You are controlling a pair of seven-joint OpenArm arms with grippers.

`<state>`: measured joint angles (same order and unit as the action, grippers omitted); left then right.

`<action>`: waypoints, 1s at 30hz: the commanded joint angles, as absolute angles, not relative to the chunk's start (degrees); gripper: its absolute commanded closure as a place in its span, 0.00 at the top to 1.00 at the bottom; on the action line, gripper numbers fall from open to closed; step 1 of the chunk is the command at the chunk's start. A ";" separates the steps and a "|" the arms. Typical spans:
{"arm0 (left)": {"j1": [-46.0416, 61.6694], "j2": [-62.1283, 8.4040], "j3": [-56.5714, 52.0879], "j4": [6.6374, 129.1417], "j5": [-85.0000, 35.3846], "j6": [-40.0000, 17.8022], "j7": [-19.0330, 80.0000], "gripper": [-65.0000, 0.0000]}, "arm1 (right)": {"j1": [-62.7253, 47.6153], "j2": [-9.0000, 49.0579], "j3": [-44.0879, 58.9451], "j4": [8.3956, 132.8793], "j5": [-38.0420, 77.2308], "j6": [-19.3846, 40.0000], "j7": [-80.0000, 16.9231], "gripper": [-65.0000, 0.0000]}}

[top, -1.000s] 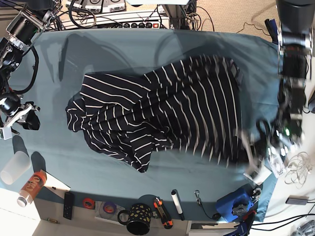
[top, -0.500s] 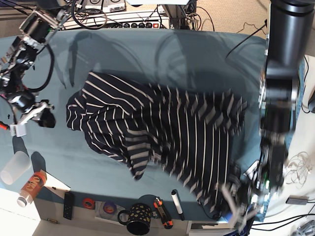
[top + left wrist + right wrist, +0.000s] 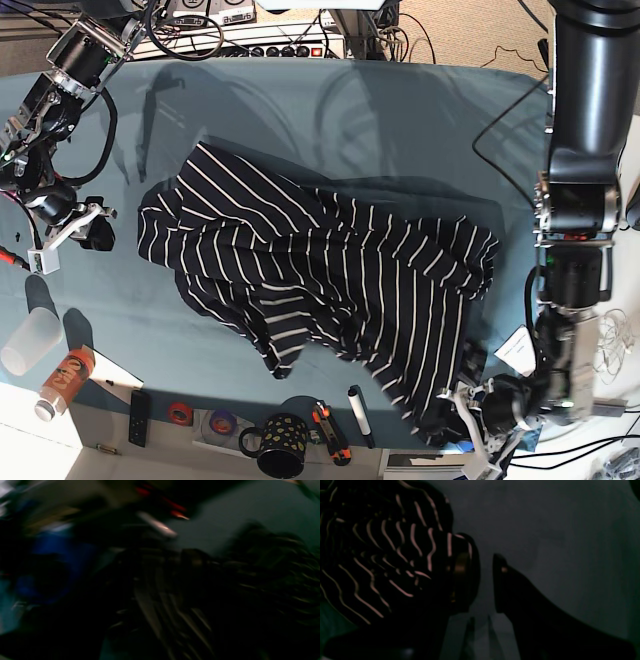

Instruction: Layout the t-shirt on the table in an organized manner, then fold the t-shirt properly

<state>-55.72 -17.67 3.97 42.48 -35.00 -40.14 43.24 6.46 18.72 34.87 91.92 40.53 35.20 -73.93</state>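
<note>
T-shirt [image 3: 330, 280] lay crumpled across the table [image 3: 330, 110], one corner up in the air.
Left gripper [image 3: 478, 412] sat at that corner, partly open. Right gripper [image 3: 480, 580] stood partly open, empty, just beside a sleeve.

Base looks straight down; wrists close (both share t-shirt [image 3: 330, 280]).

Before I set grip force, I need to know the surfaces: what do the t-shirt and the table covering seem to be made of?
The t-shirt looks like soft matte knit fabric, probably cotton jersey: it bunches in loose folds and its stripes wave. The table appears covered in a thin matte teal cloth, going by its faint wrinkles and lack of shine.
</note>
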 commanded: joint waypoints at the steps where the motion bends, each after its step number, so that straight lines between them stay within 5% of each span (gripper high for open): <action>1: -58.59 -18.92 3.55 45.04 -39.83 -40.00 43.16 0.38 | 7.44 19.86 35.24 92.88 42.39 35.38 -72.97 0.25; 11: -58.59 -24.99 -7.07 60.20 -61.19 -40.00 70.96 0.35 | 7.44 19.86 35.33 92.88 53.98 40.00 -77.38 0.25; 14: -58.59 -27.51 -12.34 64.77 -66.94 -39.90 79.70 0.25 | 7.44 19.84 35.88 92.90 54.65 40.00 -77.56 0.25; 22: -53.08 -42.37 -14.55 70.76 -68.47 -38.61 80.00 0.20 | 7.11 19.81 41.04 92.88 54.61 40.00 -80.00 0.25; 30: -36.60 -55.27 -17.61 84.90 -68.99 -38.41 80.00 0.20 | -2.26 18.24 44.34 92.88 54.52 40.00 -80.00 0.25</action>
